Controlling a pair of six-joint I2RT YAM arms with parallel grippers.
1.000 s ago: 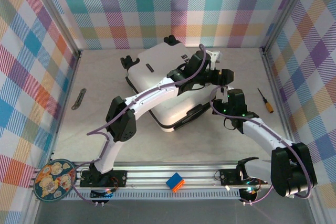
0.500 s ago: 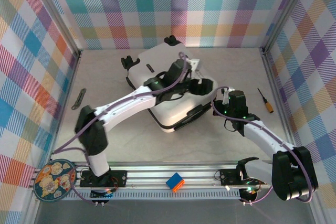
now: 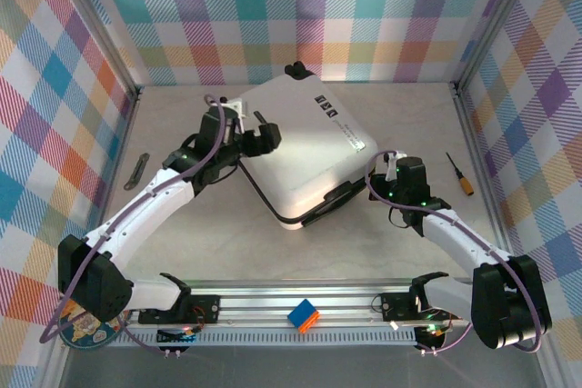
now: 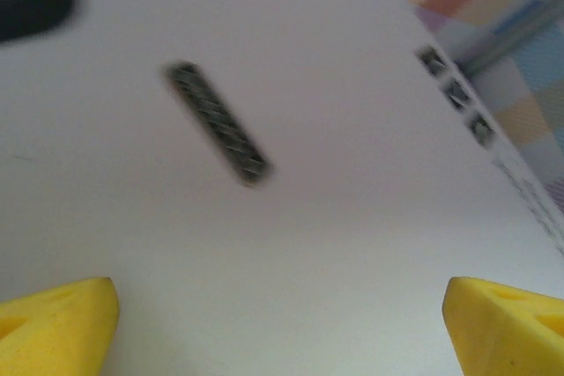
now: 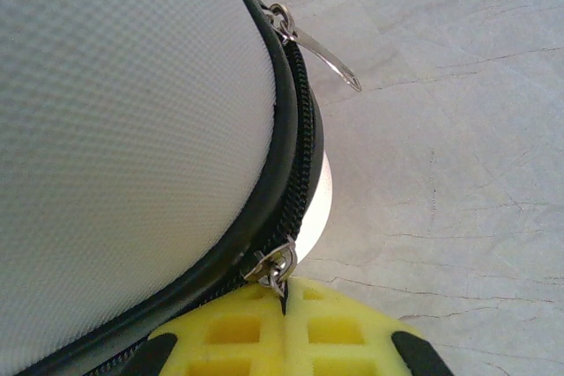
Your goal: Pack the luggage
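Note:
The luggage (image 3: 305,147), a white hard-shell suitcase with a black zipper seam, lies closed on the table. My left gripper (image 3: 265,139) hovers over the suitcase's left part, open. In the left wrist view its yellow fingertips (image 4: 62,323) stand wide apart over the white shell (image 4: 352,217), near a black printed mark (image 4: 218,125). My right gripper (image 3: 386,181) sits at the suitcase's right corner. In the right wrist view it (image 5: 285,305) is shut on a metal zipper pull (image 5: 275,266) at the seam. A second zipper pull (image 5: 319,47) hangs free further along.
A screwdriver (image 3: 465,176) lies at the right by the wall. A dark flat strip (image 3: 137,171) lies at the left. A patterned plate (image 3: 91,313) and a blue-orange block (image 3: 304,315) sit by the front rail.
The left arm swung from over the suitcase's right side across to its left side. The right gripper stayed at the corner on the zipper pull.

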